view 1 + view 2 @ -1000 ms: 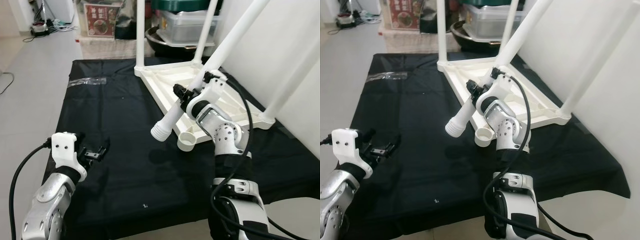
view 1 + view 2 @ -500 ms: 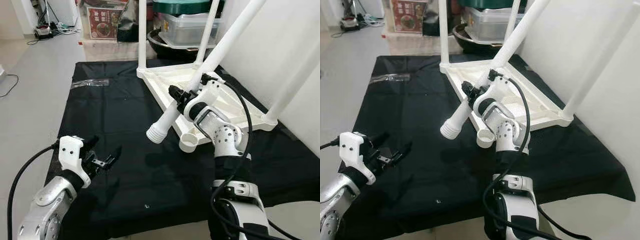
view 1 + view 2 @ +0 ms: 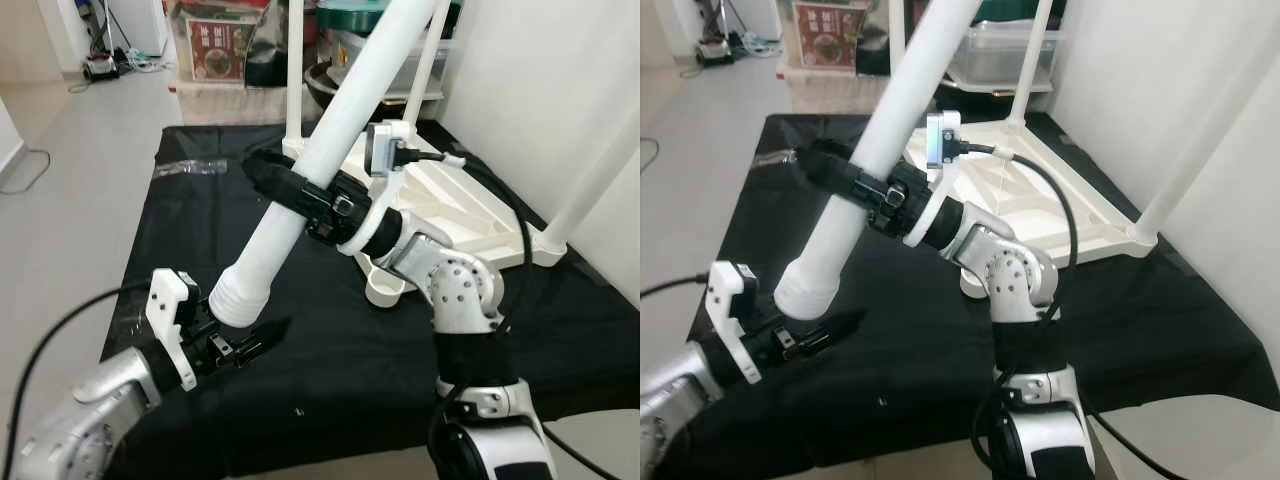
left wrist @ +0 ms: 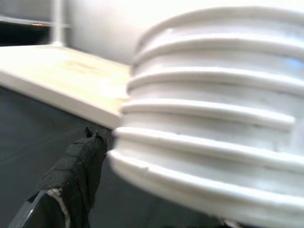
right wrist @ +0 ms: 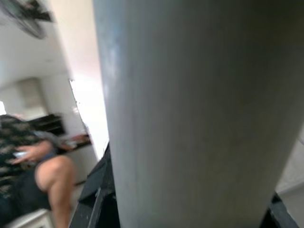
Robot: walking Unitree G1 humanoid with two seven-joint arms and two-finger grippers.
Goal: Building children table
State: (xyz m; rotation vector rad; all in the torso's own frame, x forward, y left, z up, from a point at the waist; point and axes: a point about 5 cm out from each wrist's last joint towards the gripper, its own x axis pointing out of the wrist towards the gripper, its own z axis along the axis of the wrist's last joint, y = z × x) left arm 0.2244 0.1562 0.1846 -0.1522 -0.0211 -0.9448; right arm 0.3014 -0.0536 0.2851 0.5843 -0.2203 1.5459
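Leg [image 3: 300, 205], white and long, slants across the middle of the scene, its ribbed threaded end [image 3: 238, 297] lowest and nearest, its far end rising out of view at the top. Nearest of all, the left gripper [image 3: 228, 347] hovers low over the black cloth [image 3: 200, 230], fingers spread apart, just under and beside that threaded end; the left wrist view has one taped finger [image 4: 76, 166] close beneath the ribs, though I cannot tell whether it touches. Farther up, the right gripper [image 3: 300, 195] is clamped around the leg's shaft, carrying it in the air. Behind, the table top [image 3: 470, 210] lies upside down on the cloth, three legs already standing up from its corners, and the empty socket [image 3: 385, 287] at the near corner sits below the right forearm. Boxes and a pan stand on the floor beyond. A seated person [image 5: 28, 166] appears in the right wrist view.

Judging from this, the leg is being handed toward or steadied by the left gripper before it goes to the socket. The grip sits low on the shaft, so the long free end could swing and knock the standing legs. If the left fingers close on the ribs off-centre, the thread may slip or twist out. A tilted entry into the socket would cross-thread it.
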